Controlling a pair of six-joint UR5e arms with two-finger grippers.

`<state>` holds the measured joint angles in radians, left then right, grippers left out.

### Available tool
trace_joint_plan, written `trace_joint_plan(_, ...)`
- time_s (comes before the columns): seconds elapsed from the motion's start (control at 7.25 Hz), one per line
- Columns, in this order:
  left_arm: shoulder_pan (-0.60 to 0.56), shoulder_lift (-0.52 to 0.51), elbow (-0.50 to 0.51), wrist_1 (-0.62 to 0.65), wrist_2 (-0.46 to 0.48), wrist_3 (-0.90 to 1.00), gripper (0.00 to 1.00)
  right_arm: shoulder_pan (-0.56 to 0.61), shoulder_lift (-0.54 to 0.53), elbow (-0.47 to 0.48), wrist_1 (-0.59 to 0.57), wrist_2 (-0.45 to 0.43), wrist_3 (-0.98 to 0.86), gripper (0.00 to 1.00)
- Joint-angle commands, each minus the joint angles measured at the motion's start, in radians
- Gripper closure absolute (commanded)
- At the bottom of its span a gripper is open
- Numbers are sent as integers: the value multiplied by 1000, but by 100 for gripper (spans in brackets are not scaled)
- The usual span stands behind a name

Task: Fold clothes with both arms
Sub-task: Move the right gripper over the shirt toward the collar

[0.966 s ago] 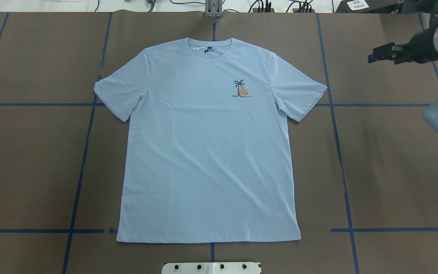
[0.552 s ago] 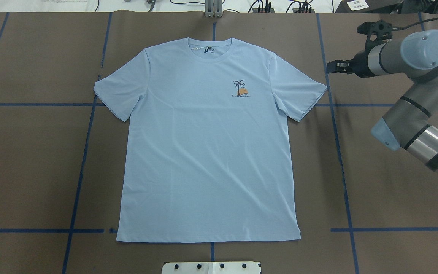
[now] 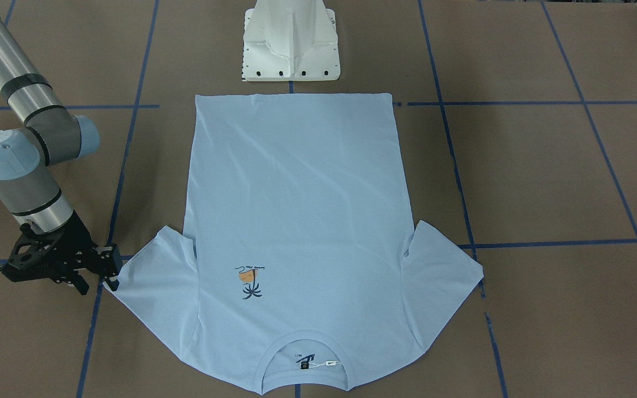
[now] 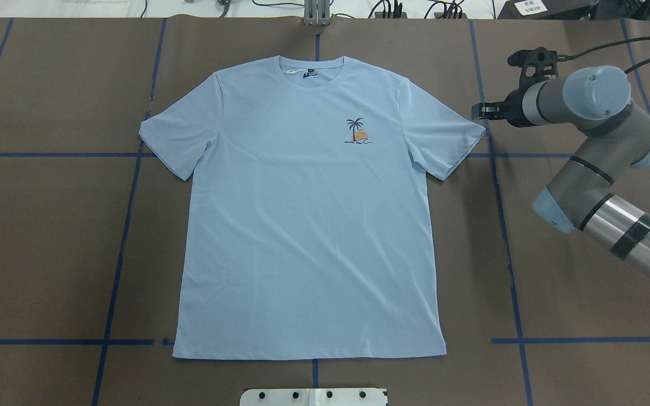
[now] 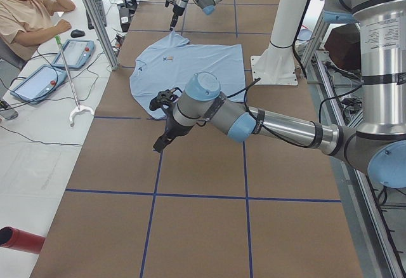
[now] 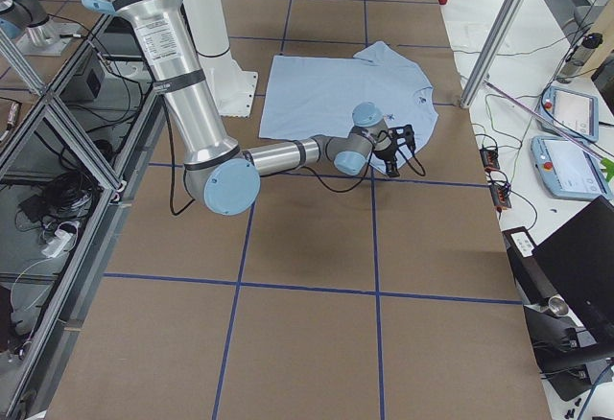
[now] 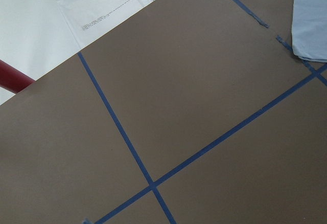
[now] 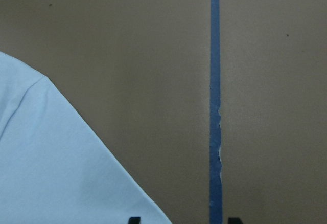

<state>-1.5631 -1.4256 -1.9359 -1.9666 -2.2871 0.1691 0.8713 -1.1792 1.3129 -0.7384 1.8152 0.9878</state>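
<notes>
T-shirt (image 4: 308,225) flat on desk (image 4: 48,237). Right fingers (image 3: 110,261) apart, just beside sleeve tip (image 4: 473,133). Left fingers (image 5: 162,141) off shirt; apart.

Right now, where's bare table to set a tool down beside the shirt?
Widest bare table is on the robot's left of the shirt, all along it; the left arm hangs farther out. Also free: the patch right of the shirt's lower half, short of the right arm. Crowded: the right sleeve, right gripper open at its tip.
</notes>
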Motion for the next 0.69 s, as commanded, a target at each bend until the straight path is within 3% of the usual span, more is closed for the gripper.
trace_joint_plan(0.0, 0, 1, 0, 0, 0, 1, 0, -23, -2, -1, 2, -13, 0, 41)
trace_joint_plan(0.41, 0, 1, 0, 0, 0, 1, 0, -29, -10, -1, 2, -13, -3, 66)
trace_joint_plan(0.55, 0, 1, 0, 0, 0, 1, 0, -29, -10, -1, 2, -14, -3, 99)
